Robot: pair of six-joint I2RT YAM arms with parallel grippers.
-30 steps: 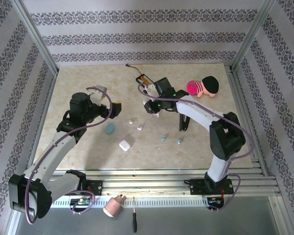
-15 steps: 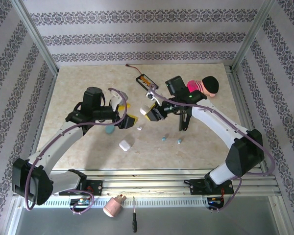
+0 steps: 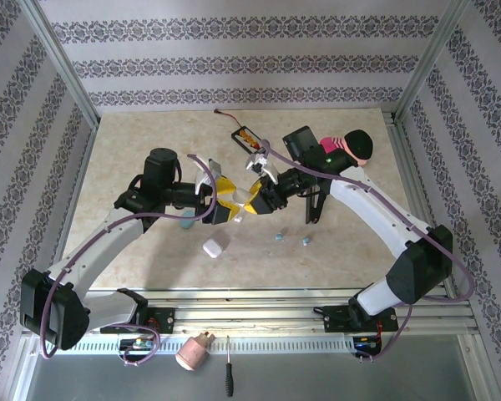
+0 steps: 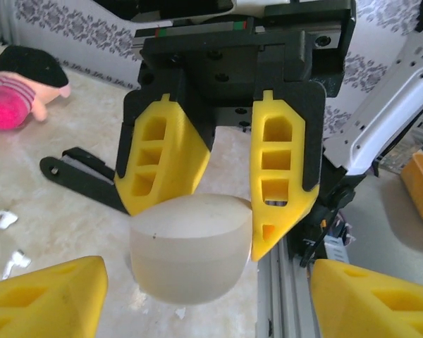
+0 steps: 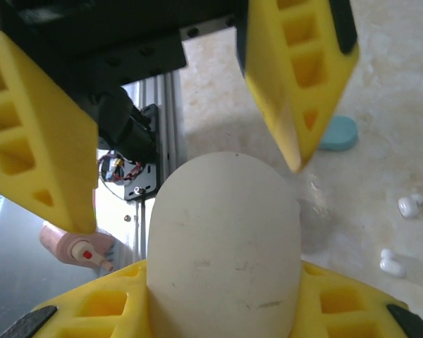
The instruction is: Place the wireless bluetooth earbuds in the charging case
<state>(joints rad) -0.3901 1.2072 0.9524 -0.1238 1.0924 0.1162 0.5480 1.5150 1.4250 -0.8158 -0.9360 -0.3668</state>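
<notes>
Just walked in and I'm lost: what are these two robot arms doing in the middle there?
The two arms meet above the table. The right hand grips a pebble-shaped white charging case, which looks closed. The left hand is open, with a finger on either side of that case but not clamped on it. Two white earbuds lie loose on the table below, so no earbud is being put in at this moment.
</notes>
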